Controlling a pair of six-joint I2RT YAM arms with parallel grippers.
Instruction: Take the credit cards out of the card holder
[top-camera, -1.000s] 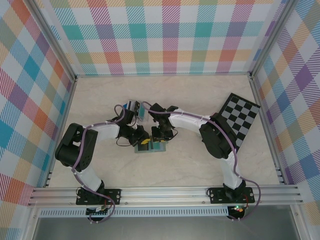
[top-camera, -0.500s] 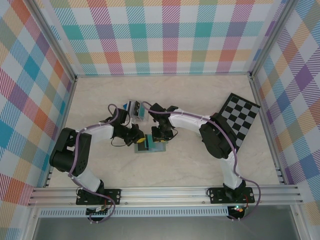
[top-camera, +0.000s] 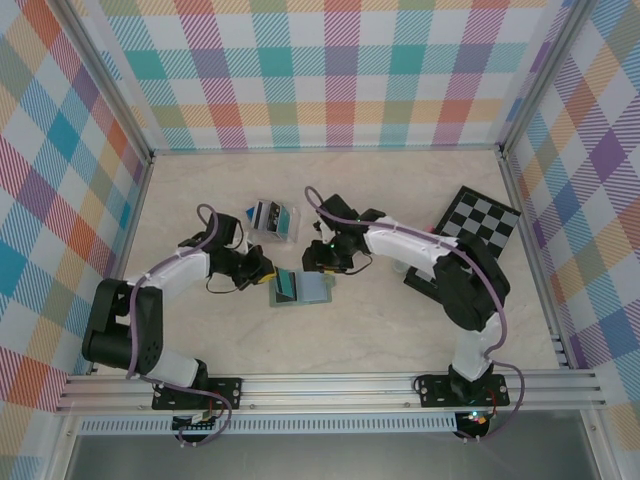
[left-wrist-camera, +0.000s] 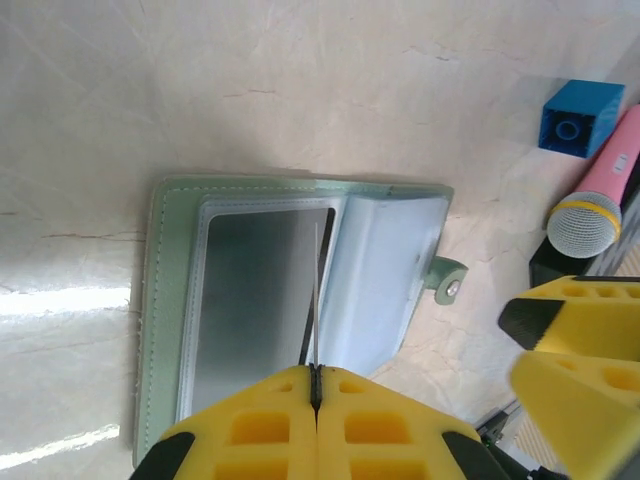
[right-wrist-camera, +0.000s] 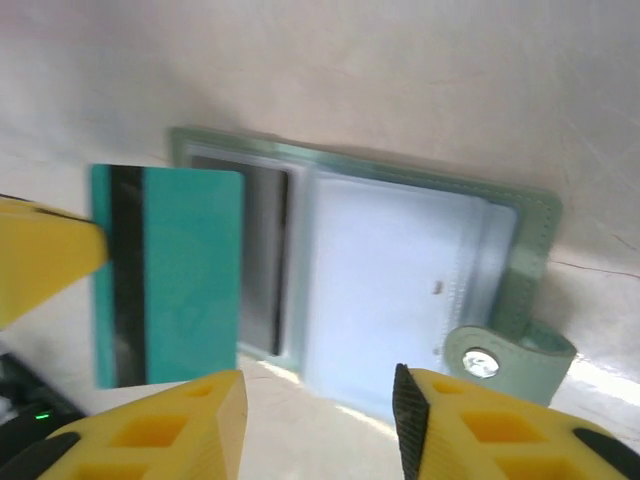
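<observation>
Left gripper (left-wrist-camera: 315, 375), clamped on a teal card (right-wrist-camera: 170, 270) seemingly clear of the card holder (right-wrist-camera: 400, 270), should carry it toward the right gripper; right gripper (right-wrist-camera: 318, 385) hovers, jaws apart.

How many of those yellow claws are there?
2. The left claw pinches a teal card over the card holder; the right claw hangs open beside it.

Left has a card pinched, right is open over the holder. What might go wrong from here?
1. The left fingers pinch the teal card by one narrow edge; it may twist or slip out.
2. The right fingers hang open over the card holder, not pressing it, so it could slide or fold shut if the card catches it.
3. Both sets of fingers sit close together; they might bump.
</observation>
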